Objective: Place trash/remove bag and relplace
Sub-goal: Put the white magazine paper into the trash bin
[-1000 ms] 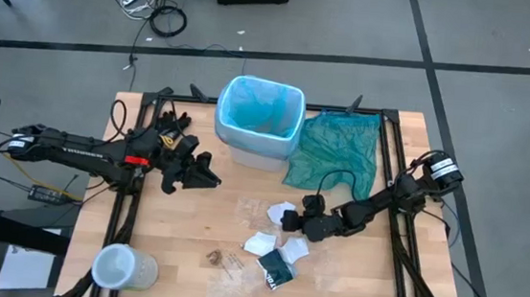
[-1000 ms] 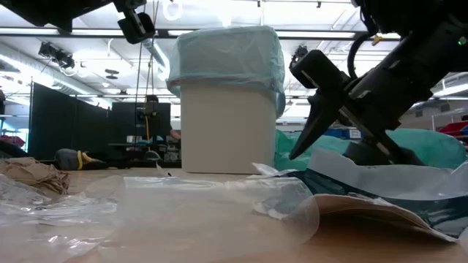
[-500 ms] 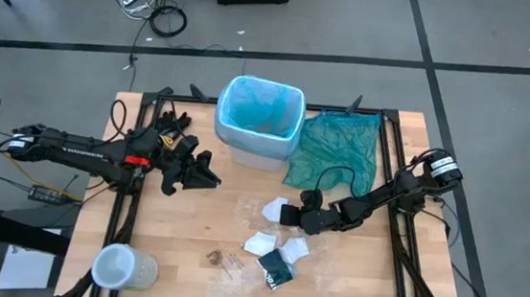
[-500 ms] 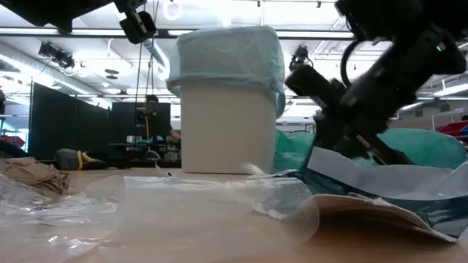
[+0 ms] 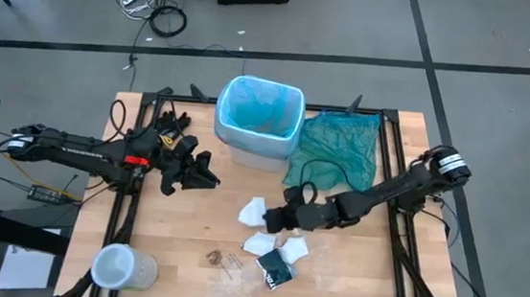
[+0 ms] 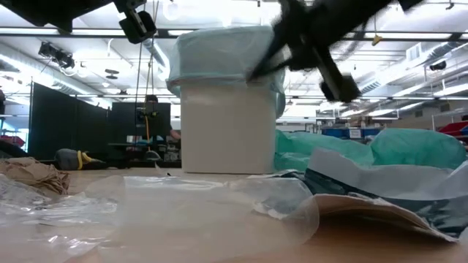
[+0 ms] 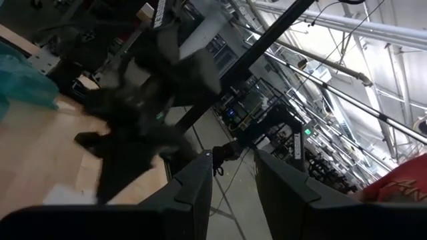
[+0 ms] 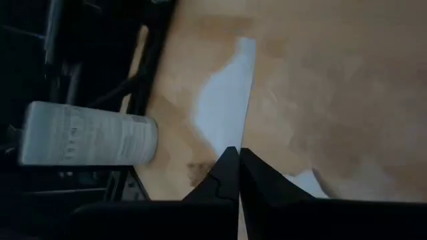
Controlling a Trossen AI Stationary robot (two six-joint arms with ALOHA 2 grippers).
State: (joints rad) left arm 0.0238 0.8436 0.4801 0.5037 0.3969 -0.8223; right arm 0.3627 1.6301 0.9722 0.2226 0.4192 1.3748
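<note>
The white bin, lined with the light blue bag, stands at the table's far middle. Trash lies on the near middle of the table: white paper pieces, a dark wrapper, brown bits and clear plastic. My right gripper hangs above this litter, shut on a white paper piece. My left gripper waits open over the table's left side, with nothing between its fingers. My right gripper pinches the white paper piece by one edge between its two shut fingertips. The fingers slant downward from the table's right side. The paper sticks out beyond the fingertips toward the table's left, lifted off the table.
A darker teal-green plastic bag lies crumpled right of the bin. A pale cylindrical container lies at the near left corner. Black gloves lie at the far left by the frame rail.
My right gripper has shut on a white paper piece, risen well above the table and gone toward the table's left edge, rolling its wrist. The paper has come up off the table with it.
</note>
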